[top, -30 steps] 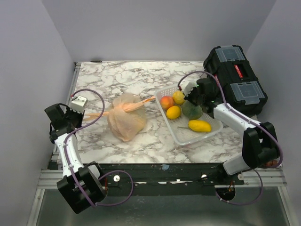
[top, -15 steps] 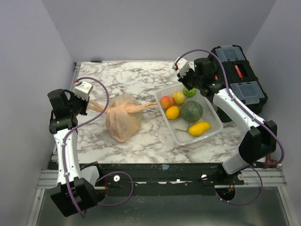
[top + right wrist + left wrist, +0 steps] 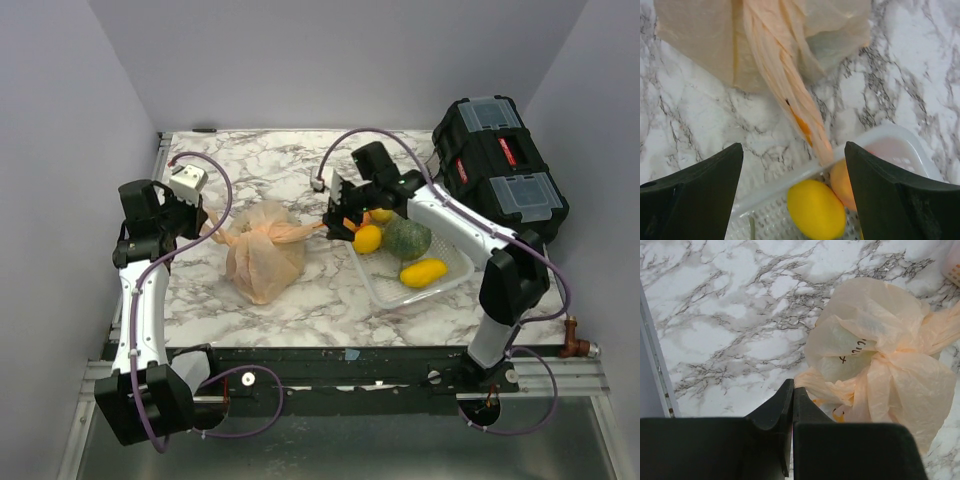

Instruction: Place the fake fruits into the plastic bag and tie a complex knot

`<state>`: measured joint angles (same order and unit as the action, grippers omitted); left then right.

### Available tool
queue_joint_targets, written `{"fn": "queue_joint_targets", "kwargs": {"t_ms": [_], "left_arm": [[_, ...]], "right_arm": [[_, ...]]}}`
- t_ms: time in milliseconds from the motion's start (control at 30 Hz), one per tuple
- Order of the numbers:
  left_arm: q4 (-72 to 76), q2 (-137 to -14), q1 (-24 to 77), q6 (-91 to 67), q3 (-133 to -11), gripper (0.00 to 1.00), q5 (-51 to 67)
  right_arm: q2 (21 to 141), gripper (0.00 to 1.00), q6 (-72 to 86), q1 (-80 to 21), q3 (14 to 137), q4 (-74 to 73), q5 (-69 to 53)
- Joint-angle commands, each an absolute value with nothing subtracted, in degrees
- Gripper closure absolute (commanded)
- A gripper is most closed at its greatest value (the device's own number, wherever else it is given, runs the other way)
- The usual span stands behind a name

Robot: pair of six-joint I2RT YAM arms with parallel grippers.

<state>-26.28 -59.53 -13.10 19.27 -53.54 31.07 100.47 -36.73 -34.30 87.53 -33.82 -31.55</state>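
Right claw (image 3: 792, 147) is wide open and straddles the right handle strip (image 3: 787, 100), gripping nothing. Left claw (image 3: 792, 390) is shut. The left handle strip (image 3: 215, 230) reaches its tips, but I can't tell if it is pinched.

The plastic bag (image 3: 265, 265) lies on the desk (image 3: 250, 160), nearer the left edge than the right and about midway between near and far edges. The knot (image 3: 262, 237) is bunched at the neck, on top of the bag. Two strips leave it opposite ways, one toward the left edge and one toward the right edge.

The right strip is twisted like a rope. Its long axis runs roughly parallel to the near edge, and its free end drapes onto the rim of the white basket (image 3: 385, 290) at the corner nearest the bag. The right claw's fingers stand one on each side of it, across the axis, close to the free end and well apart from the knot. The right arm is clearly the nearer one.

Likely next move is a straight pinch on the strip, with no re-aiming needed. The risk is the basket rim and the yellow fruit (image 3: 815, 210) just beside the strip end, which a finger could catch. Several fruits lie in the basket, not in the bag.
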Motion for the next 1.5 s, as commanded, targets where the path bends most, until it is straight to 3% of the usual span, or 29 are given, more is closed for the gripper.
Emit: {"fn": "queue_joint_targets", "kwargs": {"t_ms": [0,100,167,233,300,333,500,1000,1033,1067,1133,1167,1200,1267,1333,1433,1467], "left_arm": [[-25.62,-60.62,-12.94,16.46,-52.91,1.00,32.23],[-25.53,-61.23,-13.02,16.15,-52.99,1.00,32.09],[-25.56,-61.59,-13.01,15.77,-53.45,1.00,32.00],[-25.64,-61.99,-13.04,15.41,-54.19,1.00,32.03],[-25.20,-62.21,-13.09,14.83,-55.19,1.00,32.00],[-24.77,-62.37,-13.15,14.37,-55.98,1.00,31.99],[-22.53,-65.57,-13.12,11.79,-61.16,1.00,32.65],[-16.72,-83.62,-12.93,4.90,-69.77,1.00,31.38],[-16.35,-83.80,-12.94,4.47,-69.43,1.00,31.14],[-16.58,-83.90,-12.98,4.44,-69.47,0.98,31.31],[-19.68,-83.96,-12.95,5.32,-70.73,0.71,33.26],[-21.31,-83.33,-12.98,5.72,-71.08,0.55,33.82],[-22.03,-82.14,-12.98,6.01,-70.89,0.47,34.13],[-22.99,-79.25,-13.01,6.49,-70.21,0.30,34.14],[-25.15,-76.40,-13.15,6.87,-70.53,0.03,33.44],[-32.19,-74.09,-13.37,8.70,-73.56,0.02,34.08],[-35.32,-73.48,-13.36,9.21,-75.08,0.02,34.19]], "right_arm": [[104.53,0.14,-39.70,-38.35,86.63,-28.24,-29.35],[106.98,0.20,-40.44,-40.18,85.54,-23.26,-24.07],[108.71,0.29,-41.53,-40.77,85.47,-21.97,-20.99],[109.57,0.59,-41.52,-40.86,86.12,-21.30,-19.05],[109.23,0.96,-40.73,-40.85,86.66,-19.61,-17.23],[108.75,0.99,-39.80,-40.79,86.67,-17.96,-16.27],[107.32,0.99,-36.93,-39.81,88.40,-9.77,-9.31],[121.05,0.99,-37.95,-35.24,101.87,-11.44,-2.73],[121.39,0.95,-36.99,-35.26,103.16,-12.17,-3.12],[121.53,0.84,-35.90,-35.32,103.92,-13.42,-3.77],[120.59,0.58,-34.40,-35.27,104.70,-15.25,-4.67],[119.57,0.52,-34.07,-35.25,104.34,-15.69,-5.02],[118.29,0.42,-33.70,-35.24,103.72,-16.33,-5.53],[115.33,0.31,-33.13,-35.25,102.40,-17.82,-6.88],[112.34,0.22,-31.90,-35.24,101.53,-19.93,-8.44],[107.66,0.04,-29.63,-35.24,100.72,-23.71,-10.57],[106.19,0.02,-28.80,-35.26,100.49,-24.70,-11.26]]}}
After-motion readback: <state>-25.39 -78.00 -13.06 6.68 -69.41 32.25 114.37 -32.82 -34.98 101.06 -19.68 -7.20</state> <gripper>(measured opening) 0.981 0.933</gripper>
